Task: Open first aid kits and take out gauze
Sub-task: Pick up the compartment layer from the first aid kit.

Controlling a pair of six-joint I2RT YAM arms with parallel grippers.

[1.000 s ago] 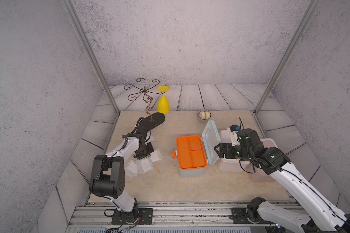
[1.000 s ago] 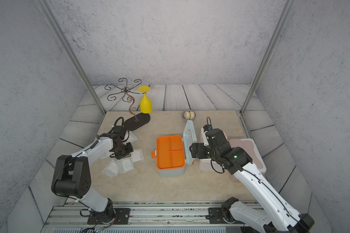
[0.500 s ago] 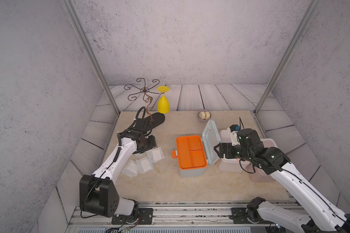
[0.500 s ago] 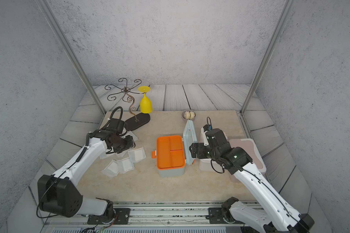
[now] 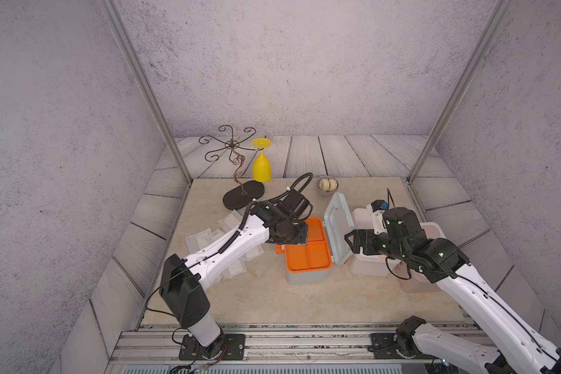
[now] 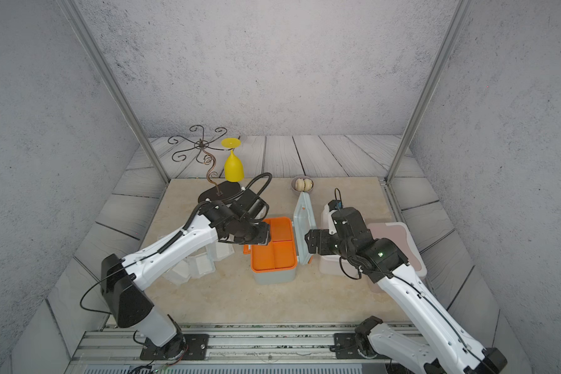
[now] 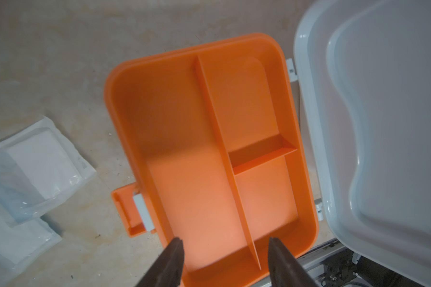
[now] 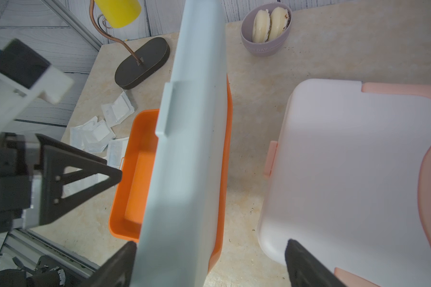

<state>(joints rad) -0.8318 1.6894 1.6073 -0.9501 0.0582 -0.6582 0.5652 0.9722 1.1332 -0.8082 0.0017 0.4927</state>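
**Gauze (image 5: 203, 239) on the desk (image 5: 272, 301), grey-blue kit (image 5: 308, 277) open with nothing in it**

Mid-desk stands the grey-blue kit. Its lid (image 5: 337, 220) is swung up on the right-hand hinge and stands near upright. Inside, the orange tray (image 7: 184, 124) has one long compartment and two smaller ones, and all three are bare. Its orange latch (image 7: 127, 211) sticks out flat on the left side.

The gauze lies just left of the kit as a loose scatter of white square packets in clear wrap. Some overlap, and all are on the desk, none in any box.

The left claw (image 7: 224, 246) hovers above the tray's left side, fingers apart and nothing between them. The right claw (image 8: 209, 246) is spread wide astride the lid's near edge. One finger is on the tray side, right at the lid, though I cannot tell whether it touches. The other finger stands clear of the lid, over the white kit (image 8: 346, 161). This claw pinches nothing.

The white kit, trimmed in peach, sits just right of the open one with its lid shut. The pink kit (image 6: 399, 234) lies further right, partly under the right arm, lid also down. Near the far edge a small grey bowl (image 8: 261, 49) holds two pale round filled biscuits standing on edge.
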